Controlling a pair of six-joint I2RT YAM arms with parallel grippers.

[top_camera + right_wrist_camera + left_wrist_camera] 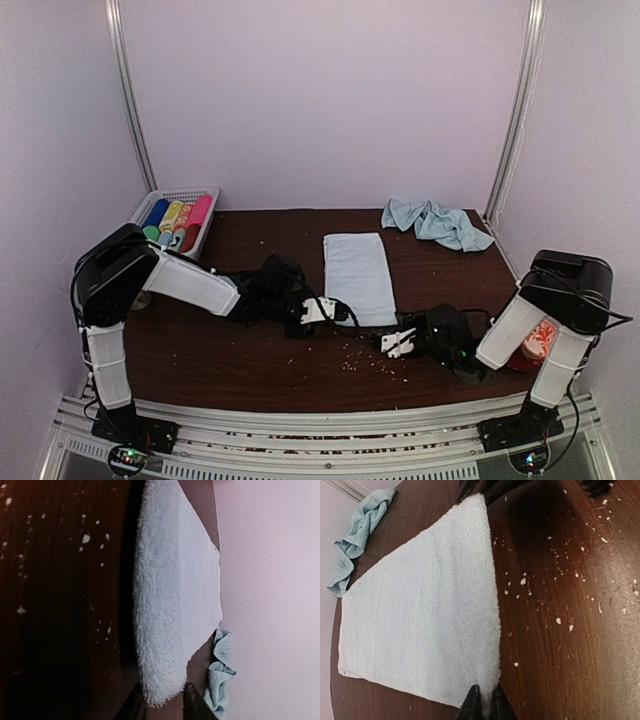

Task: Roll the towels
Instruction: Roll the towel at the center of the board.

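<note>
One pale blue towel point(358, 275) lies flat in the middle of the brown table point(240, 355). A second towel point(436, 222) sits crumpled at the back right. My left gripper point(340, 310) is at the flat towel's near left corner. The left wrist view shows that gripper point(485, 702) shut on the corner of the towel point(420, 610). My right gripper point(392, 342) is at the near right corner. In the right wrist view its fingers point(192, 702) stand apart, with the corner of the towel point(170, 590) between them. The right gripper point(165, 705) is open, its jaws narrow.
A white basket point(150, 205) of coloured rolls point(178, 222) stands at the back left. Pale crumbs point(365, 360) dot the wood near the front. A red object point(535, 345) sits behind the right arm. Walls close in at the back and on both sides.
</note>
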